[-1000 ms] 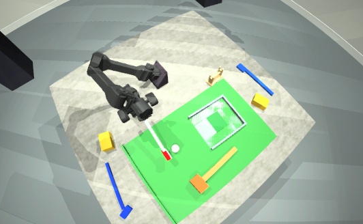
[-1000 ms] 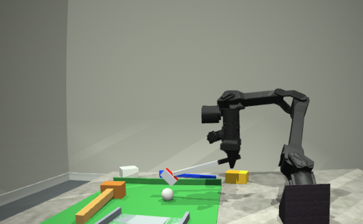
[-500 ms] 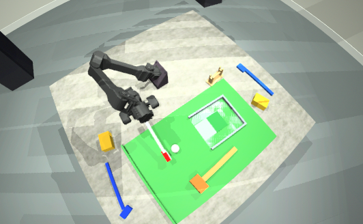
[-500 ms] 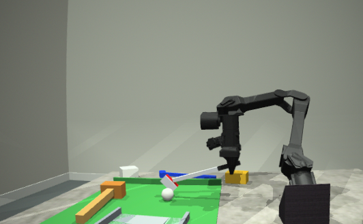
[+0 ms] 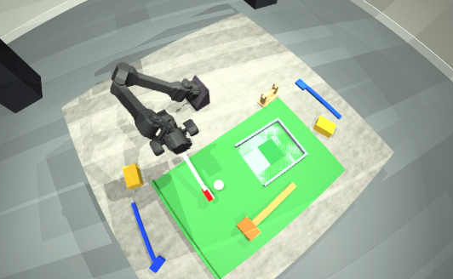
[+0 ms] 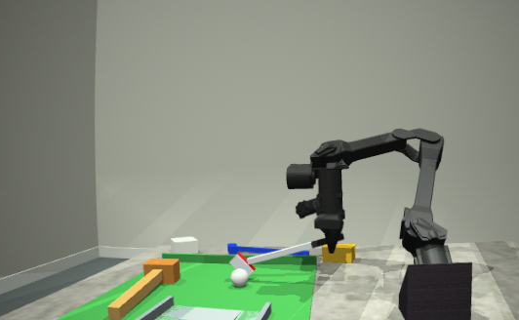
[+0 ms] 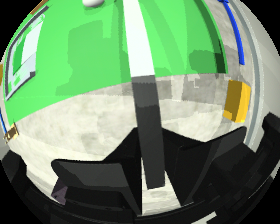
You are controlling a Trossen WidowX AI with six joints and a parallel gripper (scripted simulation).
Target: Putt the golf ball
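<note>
My gripper [image 6: 333, 245] [image 7: 144, 130] is shut on the dark grip of the red putter, above the floor beside the green mat. The putter's white shaft [image 5: 194, 172] [image 6: 280, 254] [image 7: 141, 55] slopes down to its red-and-white head [image 5: 208, 195] [image 6: 242, 263], which is tilted. The white golf ball [image 5: 219, 185] [image 6: 239, 277] [image 7: 93, 2] rests on the mat, between the head and the ramp side. In the top view a small gap shows between head and ball. The pale ramp [image 5: 255, 162] [image 6: 210, 313] leads to the raised green [image 5: 271, 151]. The head is outside the wrist view.
Grey rails [image 5: 291, 137] edge the ramp area. An orange mallet [image 5: 249, 228] [image 6: 161, 271] lies on the mat [image 5: 315, 170]. Blue clubs [image 5: 144, 231] [image 5: 323, 101], yellow blocks [image 5: 133, 176] [image 5: 324, 127] and a small wooden stand [image 5: 269, 96] are around it. A low green wall [image 6: 195, 259] edges the mat's end.
</note>
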